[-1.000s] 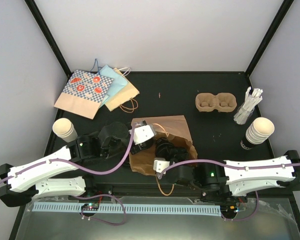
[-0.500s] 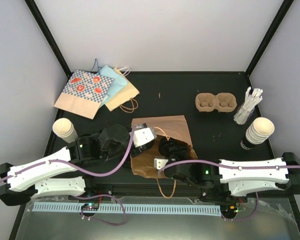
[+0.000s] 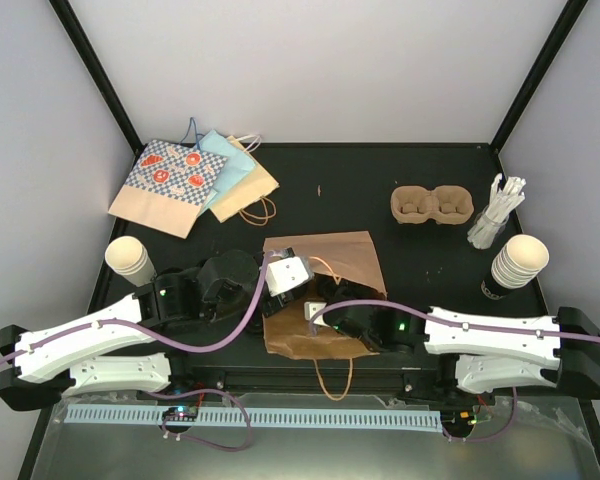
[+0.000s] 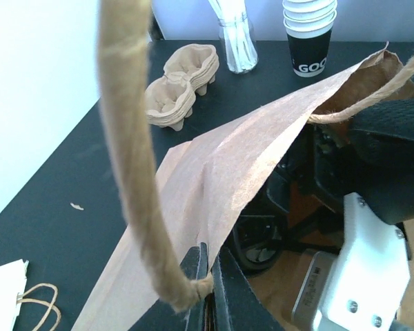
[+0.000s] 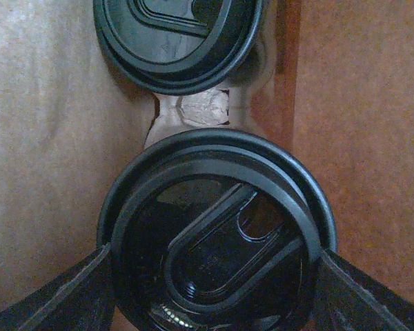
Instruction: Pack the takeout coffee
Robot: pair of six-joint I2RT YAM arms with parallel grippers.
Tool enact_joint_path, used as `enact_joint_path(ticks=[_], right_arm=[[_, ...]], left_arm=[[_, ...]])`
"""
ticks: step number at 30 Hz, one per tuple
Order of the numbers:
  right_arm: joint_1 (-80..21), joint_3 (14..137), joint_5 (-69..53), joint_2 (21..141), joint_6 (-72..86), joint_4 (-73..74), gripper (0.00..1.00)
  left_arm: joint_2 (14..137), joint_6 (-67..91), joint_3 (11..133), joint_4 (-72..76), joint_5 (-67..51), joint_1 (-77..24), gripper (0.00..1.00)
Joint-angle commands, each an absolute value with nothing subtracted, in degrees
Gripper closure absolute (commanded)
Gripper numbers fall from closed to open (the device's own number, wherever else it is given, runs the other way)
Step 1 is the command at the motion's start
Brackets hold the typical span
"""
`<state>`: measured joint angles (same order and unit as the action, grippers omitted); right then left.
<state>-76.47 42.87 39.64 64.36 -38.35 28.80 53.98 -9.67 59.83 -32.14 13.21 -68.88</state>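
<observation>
In the right wrist view I look down inside the brown paper bag (image 5: 48, 138). Two cups with black lids (image 5: 214, 241) (image 5: 176, 41) sit in a tan pulp carrier (image 5: 203, 110). My right gripper (image 5: 214, 276) is shut on the near lidded cup, one finger against each side of it. From above, the bag (image 3: 330, 260) lies near the table's front and hides that gripper and the cups. My left gripper (image 4: 208, 276) is shut on the bag's rim by the rope handle (image 4: 131, 152), holding the mouth up.
A spare pulp carrier (image 3: 432, 205), a jar of stirrers (image 3: 495, 215) and a cup stack (image 3: 520, 262) stand at the right. Another cup stack (image 3: 130, 258) is at the left. Flat patterned paper bags (image 3: 195, 180) lie at the back left.
My right arm has pushed left and deeper into the bag with the cup. The bag paper now covers the gripper. The left arm holds still.
</observation>
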Motion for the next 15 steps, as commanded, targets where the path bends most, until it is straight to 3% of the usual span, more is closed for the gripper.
enact_joint_path(ticks=[1, 15], right_arm=[[-74.1, 42.6, 36.6, 65.1, -40.5, 25.1, 0.52], [-67.1, 43.4, 29.1, 68.7, -39.1, 23.6, 0.52]], left_arm=[[53.1, -8.2, 60.3, -31.6, 11.7, -69.4, 0.99], [52.5, -8.5, 59.9, -30.6, 10.1, -69.4, 0.98]])
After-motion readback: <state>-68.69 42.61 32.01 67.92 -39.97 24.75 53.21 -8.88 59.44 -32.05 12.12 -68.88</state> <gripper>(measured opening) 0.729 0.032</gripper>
